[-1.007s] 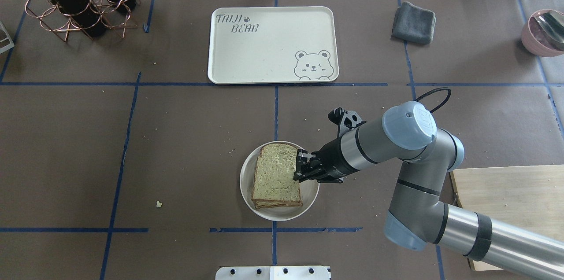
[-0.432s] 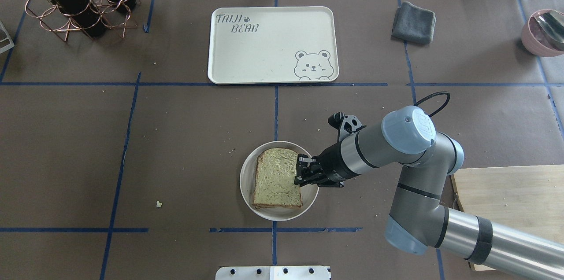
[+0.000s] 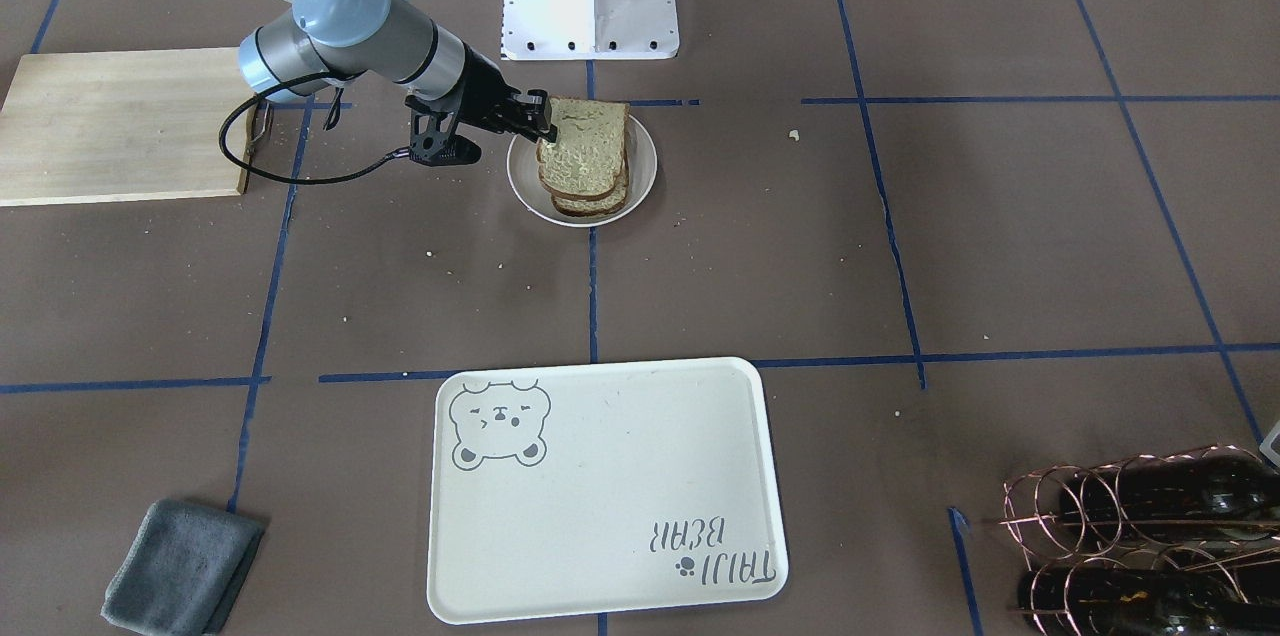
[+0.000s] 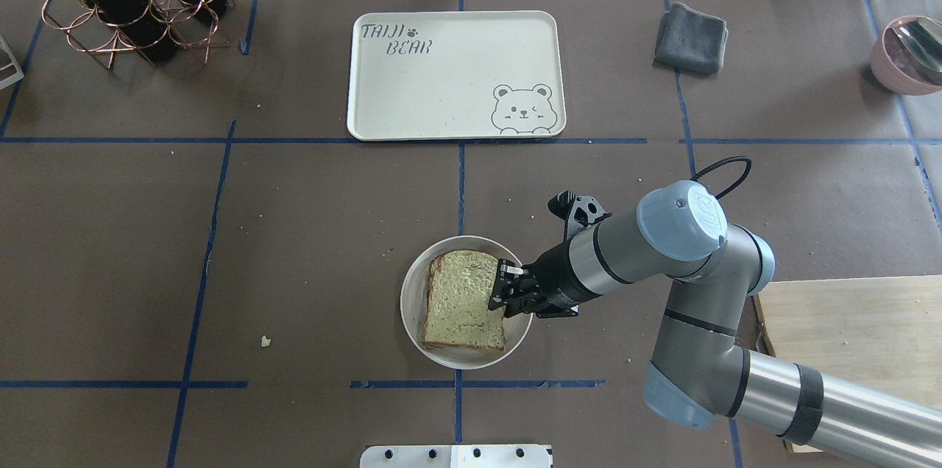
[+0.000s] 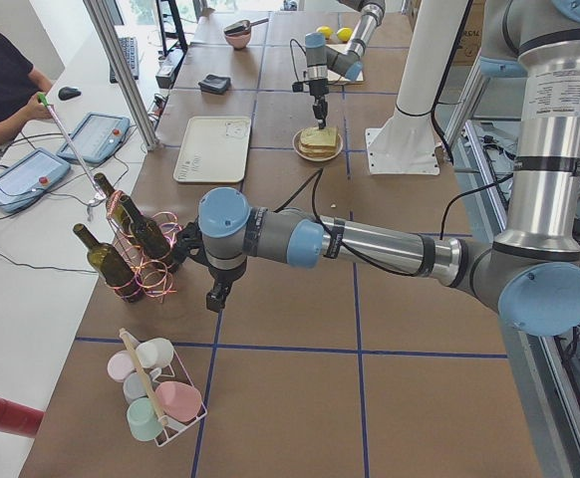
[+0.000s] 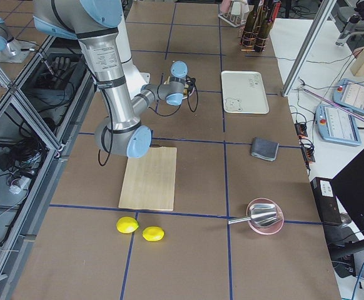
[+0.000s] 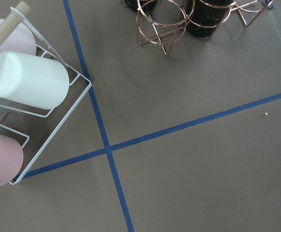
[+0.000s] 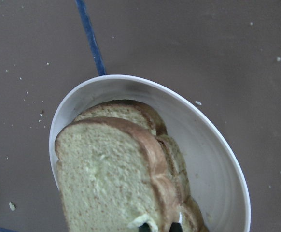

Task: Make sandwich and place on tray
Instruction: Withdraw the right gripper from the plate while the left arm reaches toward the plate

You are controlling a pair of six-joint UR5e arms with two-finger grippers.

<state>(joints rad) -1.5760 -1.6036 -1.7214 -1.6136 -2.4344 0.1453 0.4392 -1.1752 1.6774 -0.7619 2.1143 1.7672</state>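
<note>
Right tool [image 4: 506,290] pinching the top slice [image 4: 460,295] on the plate [image 4: 471,357]
The sandwich [image 3: 585,164] sits on the plate at lower centre of the overhead frame; the tray [image 4: 456,74] lies at upper centre, well apart, on the surface [image 4: 294,232]. The tool's 2 fingers grip the slice's right edge. Left tool [image 5: 215,297]: wide or narrow, I cannot tell

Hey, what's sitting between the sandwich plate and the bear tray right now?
Nothing. In the overhead view the stretch from plate to tray is bare brown table cover, crossed by blue tape lines.
</note>
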